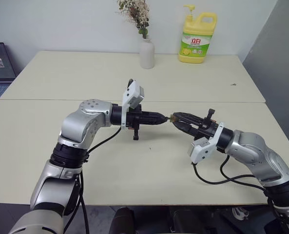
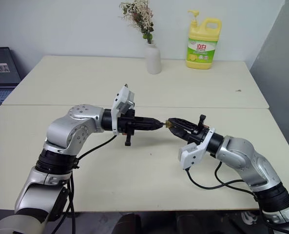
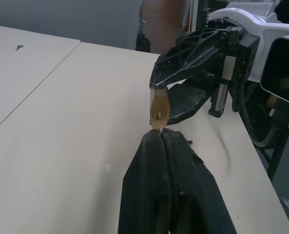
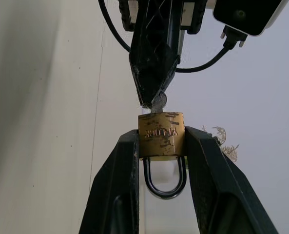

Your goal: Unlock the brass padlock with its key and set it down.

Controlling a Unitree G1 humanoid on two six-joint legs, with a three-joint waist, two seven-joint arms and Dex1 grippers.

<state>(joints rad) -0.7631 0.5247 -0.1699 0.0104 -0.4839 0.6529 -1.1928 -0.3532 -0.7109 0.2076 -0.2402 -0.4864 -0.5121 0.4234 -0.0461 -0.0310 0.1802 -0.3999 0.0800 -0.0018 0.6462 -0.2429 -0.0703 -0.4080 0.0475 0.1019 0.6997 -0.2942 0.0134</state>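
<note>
Right gripper (image 4: 161,141) fingers clamp the brass padlock (image 4: 161,134) by its flat sides; left gripper (image 3: 161,137) fingers clench its key (image 4: 158,102). Small, hard, slick metal; likely to twist.

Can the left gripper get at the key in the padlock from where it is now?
Probably yes: the left gripper is already shut on the key sticking out of the padlock, which the right gripper holds above the table.

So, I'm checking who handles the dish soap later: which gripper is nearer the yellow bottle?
Right. The right gripper, holding the brass padlock, sits more under the dish soap bottle; the left gripper, pinching the key, is slightly farther left.
</note>
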